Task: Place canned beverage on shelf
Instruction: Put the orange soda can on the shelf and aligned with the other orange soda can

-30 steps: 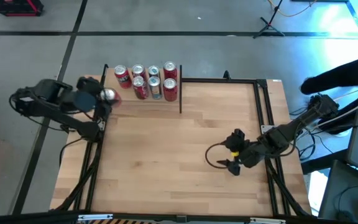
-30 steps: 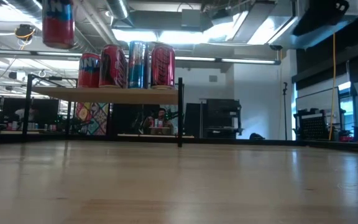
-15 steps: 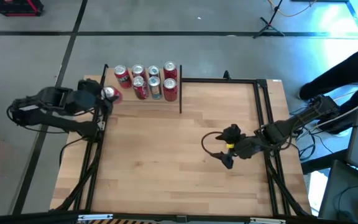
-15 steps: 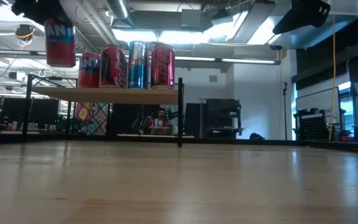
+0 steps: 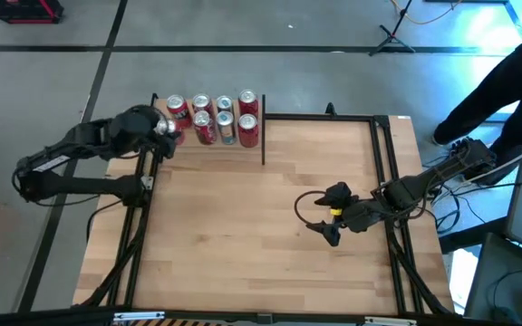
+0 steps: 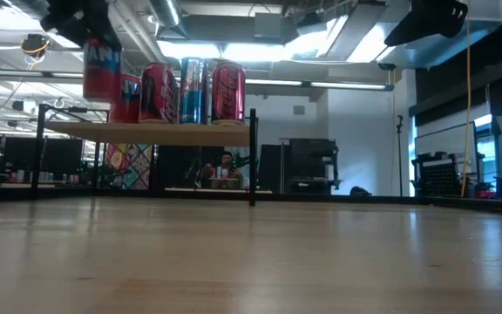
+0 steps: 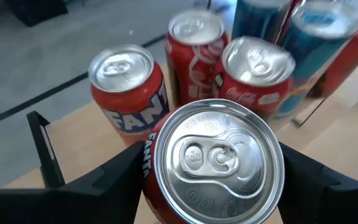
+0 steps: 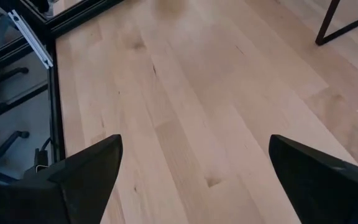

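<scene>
My left gripper [image 5: 157, 129] is shut on a red Fanta can [image 7: 213, 165] at the shelf's near left corner; the can also shows in the low view [image 6: 101, 71]. The shelf [image 6: 146, 132] is a small light-wood board on thin black uprights at the table's far left. Several cans [image 5: 220, 118] stand upright on it, red ones and blue ones. My right gripper [image 5: 326, 231] is open and empty above the table's right half. My left gripper holds the Fanta can by its side wall [image 7: 149, 163], just below the top rim, one finger [image 7: 114, 180] on each side. The can stands upright, top up. In the low view its bottom [image 6: 99, 98] hangs clear above the shelf board.
The cans on the shelf stand close beside the held can, the nearest a Fanta can [image 7: 126, 87] and two Coca-Cola cans [image 7: 253, 68]. A black upright [image 5: 263, 140] marks the shelf's right end. A person [image 5: 506, 81] stands beyond the table's right edge.
My left gripper has carried the Fanta can a little toward the right, over the shelf's left end, and down closer to the board, keeping it upright. My right gripper has shifted a little toward the table's left.
</scene>
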